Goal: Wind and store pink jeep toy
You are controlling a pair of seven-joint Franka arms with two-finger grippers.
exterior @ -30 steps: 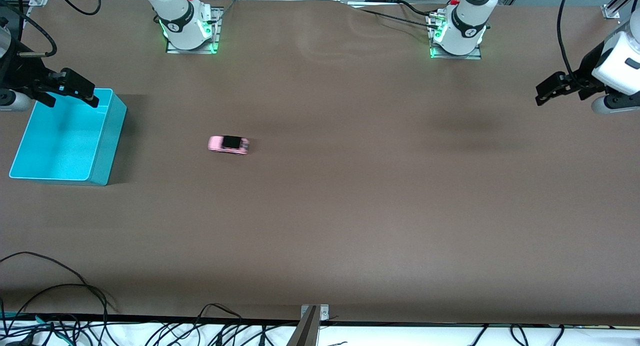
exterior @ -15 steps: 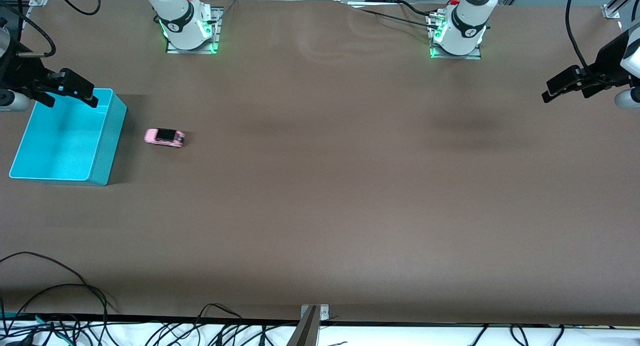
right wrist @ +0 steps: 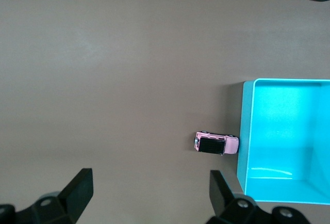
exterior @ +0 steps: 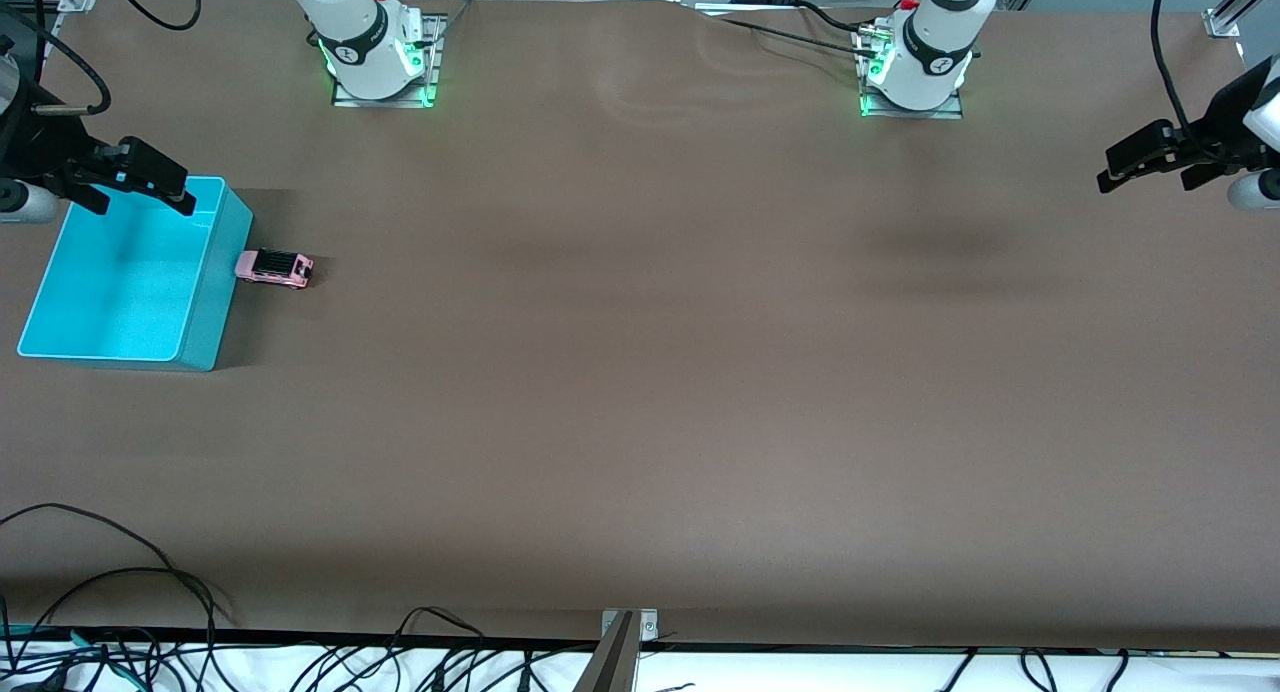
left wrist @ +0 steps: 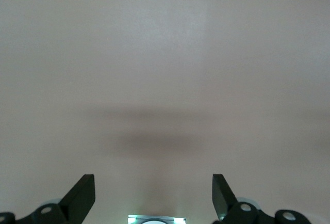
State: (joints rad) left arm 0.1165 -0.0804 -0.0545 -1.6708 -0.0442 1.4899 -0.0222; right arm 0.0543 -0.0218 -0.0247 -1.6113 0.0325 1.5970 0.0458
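We can read no brand or writing on anything here. Starting at the right arm's end of the table, the right gripper (exterior: 140, 177) hangs in the air over the farther rim of the open turquoise plastic bin (exterior: 215, 302); its two black fingers (right wrist: 77, 188) are spread wide with nothing between them, and the arm that carries it is cut off by the edge of the front view. The bin's interior shows nothing inside it. Just beside the bin's wall that faces the table's middle sits the tiny light-pink toy jeep with a black roof panel (exterior: 274, 268), on its wheels on the brown table (exterior: 640, 392), one end against that wall or very nearly so; we cannot tell whether it touches. In the right wrist view the jeep (right wrist: 216, 143) lies next to the bin (right wrist: 247, 146) in the same way. At the left arm's end, the left gripper (exterior: 1150, 162) hangs above bare tabletop, its arm also cropped. Its fingers (left wrist: 82, 195) stand wide apart and hold nothing.
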